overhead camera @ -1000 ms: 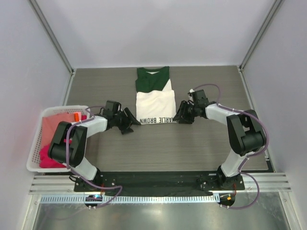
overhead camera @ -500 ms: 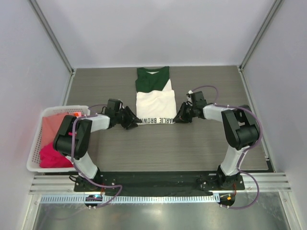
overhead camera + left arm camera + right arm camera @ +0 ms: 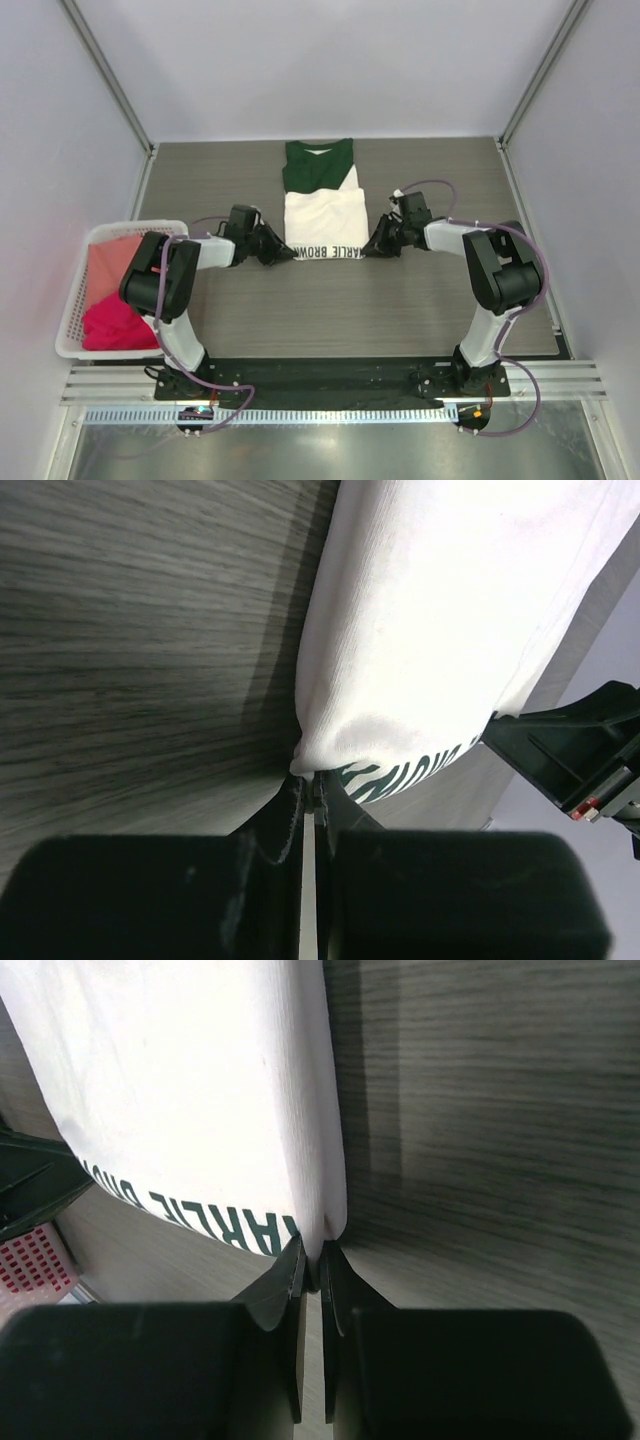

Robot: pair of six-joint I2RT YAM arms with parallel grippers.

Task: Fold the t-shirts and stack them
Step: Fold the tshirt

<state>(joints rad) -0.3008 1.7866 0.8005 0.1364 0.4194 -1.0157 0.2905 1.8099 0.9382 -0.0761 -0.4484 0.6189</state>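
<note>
Grey wood-grain table [image 3: 420, 300], plain white walls round it. The cream t-shirt [image 3: 325, 222] lay flat mid-table, its far end dark green; the magenta shirt [image 3: 112, 322] and salmon shirt [image 3: 112, 262] sat in the basket [image 3: 66, 322], near left. L gripper [image 3: 309, 780] pinched the cream one's near-left hem corner, R gripper [image 3: 313, 1250] the near-right, both jaws closed thin on cloth. I judged it light and limp, so corners were the right hold; uneven lift = sag.

Cloth t-shirt [image 3: 323, 218], matt woodgrain table [image 3: 420, 300]

Black-and-white arms [image 3: 500, 275], lilac cables [image 3: 432, 182]
</note>
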